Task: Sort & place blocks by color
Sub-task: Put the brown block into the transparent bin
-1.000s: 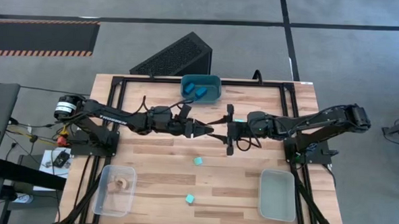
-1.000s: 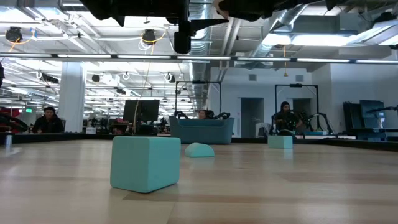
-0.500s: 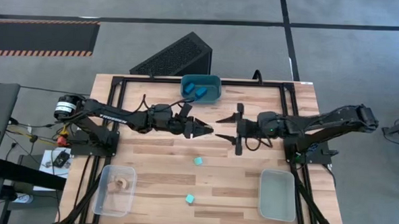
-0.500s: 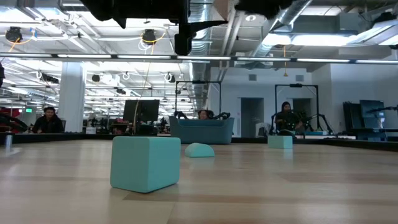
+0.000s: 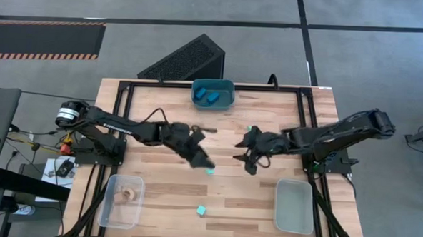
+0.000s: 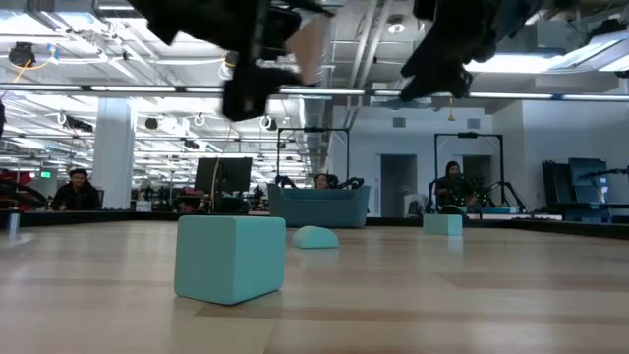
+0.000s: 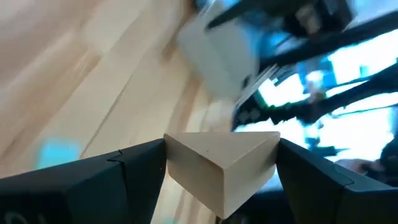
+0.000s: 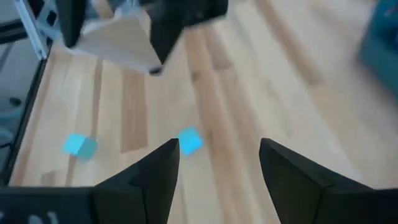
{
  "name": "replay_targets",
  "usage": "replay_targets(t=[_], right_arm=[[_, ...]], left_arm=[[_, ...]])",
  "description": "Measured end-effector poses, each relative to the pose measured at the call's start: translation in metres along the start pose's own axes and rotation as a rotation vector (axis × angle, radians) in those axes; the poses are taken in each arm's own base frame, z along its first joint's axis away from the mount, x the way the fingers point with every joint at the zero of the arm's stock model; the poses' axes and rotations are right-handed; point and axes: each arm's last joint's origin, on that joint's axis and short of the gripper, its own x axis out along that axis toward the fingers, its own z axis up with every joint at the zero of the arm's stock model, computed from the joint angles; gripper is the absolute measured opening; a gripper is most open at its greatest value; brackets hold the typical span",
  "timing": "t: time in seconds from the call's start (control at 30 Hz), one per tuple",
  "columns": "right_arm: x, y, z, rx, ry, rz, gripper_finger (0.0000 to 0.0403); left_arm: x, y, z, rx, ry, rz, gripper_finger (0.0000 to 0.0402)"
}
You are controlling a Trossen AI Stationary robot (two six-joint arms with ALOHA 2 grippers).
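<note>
Two arms meet over mid-table. At 7 o'clock sits the clear bin [image 5: 121, 200] holding tan pieces, at 5 o'clock a clear bin [image 5: 294, 206], at 12 o'clock the teal bin [image 5: 212, 94] with blue blocks. The left gripper [image 5: 201, 159] clamps a tan wooden wedge [image 7: 221, 162], its ridge lying across the fingers. That bin of tan pieces lies toward 7 o'clock from the wedge, nearer the left arm. The right gripper [image 5: 248, 153] is part open, empty. Cyan cubes rest at centre [image 5: 210, 170] and 6 o'clock [image 5: 202, 211].
</note>
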Motion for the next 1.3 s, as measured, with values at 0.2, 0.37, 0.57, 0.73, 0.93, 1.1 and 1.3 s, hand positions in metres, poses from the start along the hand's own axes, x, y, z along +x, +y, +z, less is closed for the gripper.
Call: replay_targets(t=[0.2, 0.37, 0.57, 0.73, 0.93, 1.1, 1.3], right_arm=[[0.030, 0.009, -0.017, 0.034, 0.097, 0.013, 0.0244], [0.048, 0.011, -0.020, 0.080, 0.104, 0.073, 0.0244], [0.054, 0.009, -0.008, 0.106, 0.017, 0.142, 0.0244], [0.051, 0.000, 0.001, 0.129, -0.010, 0.171, 0.0244], [0.049, -0.007, 0.003, 0.139, -0.010, 0.171, 0.0244], [0.049, -0.008, 0.004, 0.147, -0.009, 0.170, 0.0244], [0.049, -0.007, 0.003, 0.147, 0.000, 0.193, 0.0244]], left_arm=[[-0.028, -0.018, -0.027, 0.006, 0.041, 0.151, 0.0252], [-0.067, -0.039, -0.057, 0.004, -0.009, 0.300, 0.0252], [-0.101, -0.043, -0.108, -0.116, 0.085, 0.504, 0.0252], [-0.112, -0.050, -0.150, -0.178, 0.237, 0.566, 0.0252], [-0.129, -0.045, -0.181, -0.261, 0.319, 0.731, 0.0252], [-0.135, -0.043, -0.194, -0.290, 0.330, 0.805, 0.0252], [-0.129, -0.039, -0.214, -0.215, 0.360, 0.886, 0.0252]])
